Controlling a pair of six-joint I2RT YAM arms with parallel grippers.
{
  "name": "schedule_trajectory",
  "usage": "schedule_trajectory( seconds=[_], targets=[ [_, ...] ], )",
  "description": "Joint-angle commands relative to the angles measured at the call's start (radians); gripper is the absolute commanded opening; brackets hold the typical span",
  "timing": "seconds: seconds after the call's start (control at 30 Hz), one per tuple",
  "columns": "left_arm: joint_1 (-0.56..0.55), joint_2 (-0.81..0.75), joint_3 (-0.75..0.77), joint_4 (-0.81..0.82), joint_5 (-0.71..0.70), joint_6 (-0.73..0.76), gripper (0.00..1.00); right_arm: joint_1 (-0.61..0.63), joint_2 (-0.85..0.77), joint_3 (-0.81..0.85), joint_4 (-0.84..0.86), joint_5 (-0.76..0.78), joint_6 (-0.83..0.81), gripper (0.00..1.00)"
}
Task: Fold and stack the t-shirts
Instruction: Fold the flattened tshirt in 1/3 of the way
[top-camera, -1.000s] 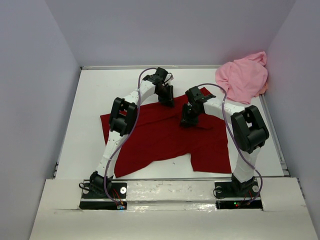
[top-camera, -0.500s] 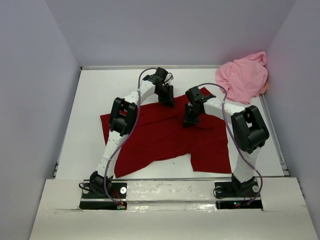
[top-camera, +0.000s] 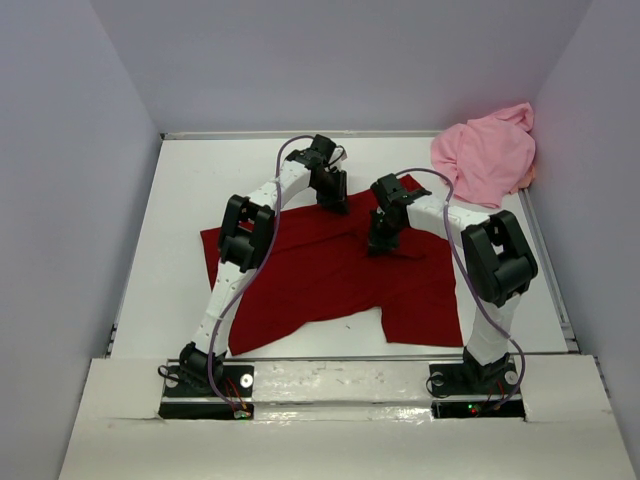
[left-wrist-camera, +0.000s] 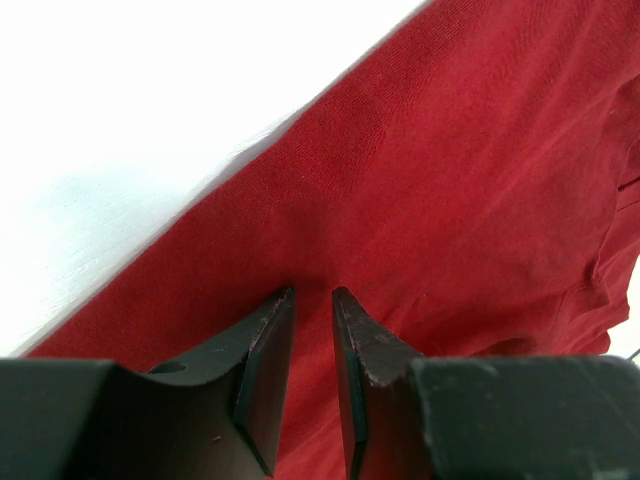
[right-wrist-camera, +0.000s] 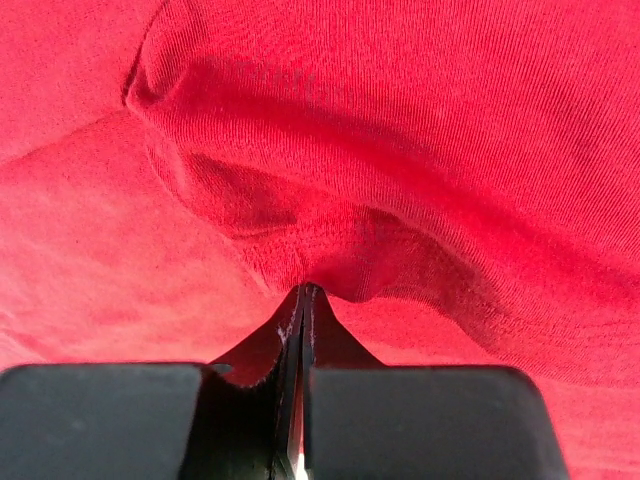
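On the white flat table (top-camera: 170, 250), inside pale lilac walls (top-camera: 350, 60), a plain dark red cloth t-shirt (top-camera: 320, 275) lies spread; the left gripper (left-wrist-camera: 312, 292) stands at its far edge, jaws narrowly parted, nothing visibly caught; the right gripper (right-wrist-camera: 305, 290) is closed tight on a pucker of it. A crumpled light pink cloth t-shirt (top-camera: 485, 155) fills the far right corner; the arms hide part of the red one.

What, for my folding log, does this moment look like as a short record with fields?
dark red t-shirt: spread on the table, rumpled
light pink t-shirt: bunched in the far right corner
left gripper: jaws slightly apart, down at the red shirt's far edge
right gripper: jaws shut, pinching a fold of the red shirt
stacking: not yet done
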Motion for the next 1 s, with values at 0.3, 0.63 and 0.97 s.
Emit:
schedule_trajectory(
  seconds=[0.3, 0.63, 0.97],
  targets=[
    [0.014, 0.076, -0.012, -0.122, -0.091, 0.035, 0.38, 0.029, -0.106, 0.009, -0.070, -0.089, 0.069, 0.00],
    [0.019, 0.078, -0.015, -0.123, -0.096, 0.040, 0.38, 0.038, -0.097, 0.056, -0.133, 0.049, 0.008, 0.41],
    [0.022, 0.070, -0.023, -0.117, -0.095, 0.047, 0.39, 0.058, -0.074, 0.140, -0.200, 0.302, -0.267, 0.35]
  ],
)
